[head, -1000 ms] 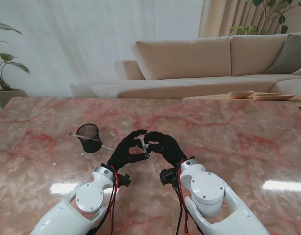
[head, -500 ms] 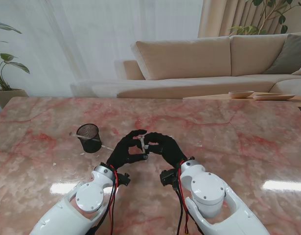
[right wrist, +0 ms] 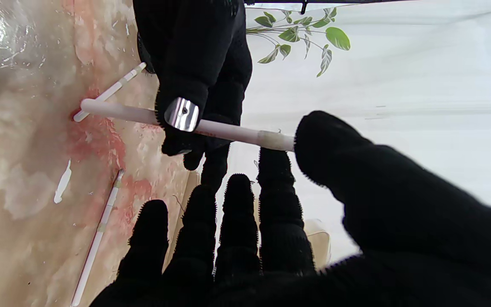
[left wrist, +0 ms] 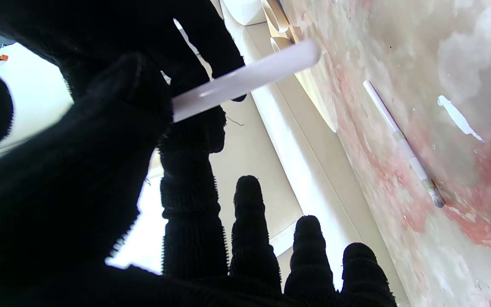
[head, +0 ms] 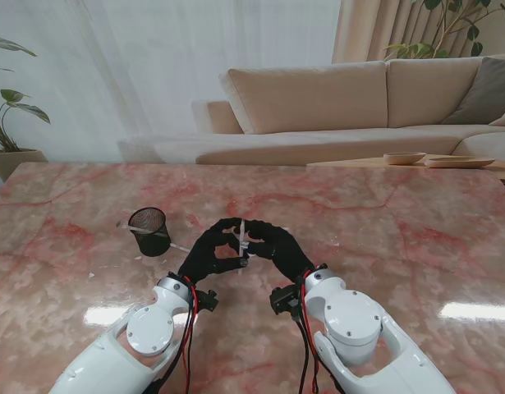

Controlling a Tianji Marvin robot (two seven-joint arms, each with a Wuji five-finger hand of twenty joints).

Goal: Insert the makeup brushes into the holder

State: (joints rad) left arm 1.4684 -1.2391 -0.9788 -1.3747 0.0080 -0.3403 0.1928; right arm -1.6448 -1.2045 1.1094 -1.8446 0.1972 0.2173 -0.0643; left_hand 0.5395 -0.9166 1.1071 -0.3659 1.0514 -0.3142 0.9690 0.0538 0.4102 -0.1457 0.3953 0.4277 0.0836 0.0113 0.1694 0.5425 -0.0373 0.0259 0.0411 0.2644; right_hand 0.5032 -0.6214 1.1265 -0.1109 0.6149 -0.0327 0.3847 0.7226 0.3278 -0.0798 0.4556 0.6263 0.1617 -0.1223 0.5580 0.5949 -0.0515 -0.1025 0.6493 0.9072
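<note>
Left robot hand and right robot hand pinch makeup brush.

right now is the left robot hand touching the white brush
Touching. The right wrist view shows the left robot hand with its fingers on the white brush mid-handle, while the right robot hand pinches the other end.

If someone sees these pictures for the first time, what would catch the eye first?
Most striking are the two black-gloved hands meeting at the table's middle, the left robot hand and right robot hand both pinching one white brush. To their left stands the black mesh holder. Other brushes lie on the pink marble table.
</note>
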